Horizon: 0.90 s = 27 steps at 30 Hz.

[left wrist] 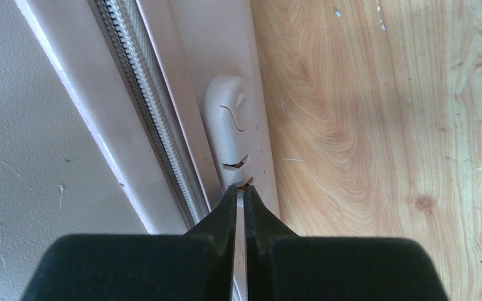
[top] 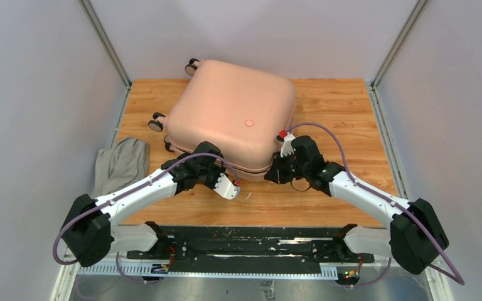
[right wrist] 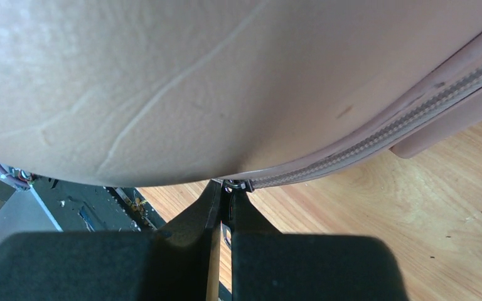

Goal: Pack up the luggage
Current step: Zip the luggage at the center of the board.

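While the wooden table (top: pixel 351 106) fills the workspace, the luggage (top: pixel 226 113) lies flat and closed on its far middle, wheels (top: pixel 157 122) pointing left. Just left of it sits a grey cloth bundle (top: pixel 122 163). The 2 arms reach its near edge. The left gripper (left wrist: pixel 243 191) is pinched nearly together, with its tips at a pale plastic foot (left wrist: pixel 232 125) beside the zipper (left wrist: pixel 150 113). The right gripper (right wrist: pixel 226 194), at the near right corner, is clenched on the metal zipper pull (right wrist: pixel 236 185).
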Tool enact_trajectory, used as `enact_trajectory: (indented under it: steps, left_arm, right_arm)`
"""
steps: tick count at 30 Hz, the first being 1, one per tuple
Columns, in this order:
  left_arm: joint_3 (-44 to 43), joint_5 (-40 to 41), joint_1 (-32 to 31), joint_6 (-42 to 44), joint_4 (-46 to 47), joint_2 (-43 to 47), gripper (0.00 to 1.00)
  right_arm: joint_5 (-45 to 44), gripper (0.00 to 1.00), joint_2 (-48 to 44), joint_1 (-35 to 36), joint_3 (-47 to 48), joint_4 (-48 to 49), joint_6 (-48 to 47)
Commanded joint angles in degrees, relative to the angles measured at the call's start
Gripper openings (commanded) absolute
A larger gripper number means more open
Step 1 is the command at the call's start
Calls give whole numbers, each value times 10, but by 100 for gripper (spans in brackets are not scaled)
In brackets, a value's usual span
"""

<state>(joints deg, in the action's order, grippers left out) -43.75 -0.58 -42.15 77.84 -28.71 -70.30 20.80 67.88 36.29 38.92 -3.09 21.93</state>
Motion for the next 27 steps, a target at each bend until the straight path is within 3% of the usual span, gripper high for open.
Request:
enact_trajectory:
  steps: [1,8,14,16,19,20,24,27]
  left_arm:
    - [19,-83,-10,5,50,-52,0]
    - [-27,-108,-13,14,43,-95,0]
    - [-59,-121,-18,-3,-4,-90,0]
    - [-83,-121,-17,-28,-51,-71,16]
    - [-123,-123,1,-75,-140,-32,58]
    - [-134,-123,15,-86,-159,-19,67]
    - [-178,-116,132,-56,-213,10,74]
    - [-256,-122,242,-30,-230,-22,77]
  right_arm:
    - [97,0,-1,17,21,109,26]
    - [89,0,37,89,20,198,77]
    - [27,0,-25,43,-25,196,106]
    - [31,0,-30,23,-35,203,119]
    - [18,0,-27,20,-41,206,129]
    - [15,0,-26,20,-41,206,131]
    - [8,0,-35,18,-50,205,133]
    - [5,0,-45,15,-54,194,130]
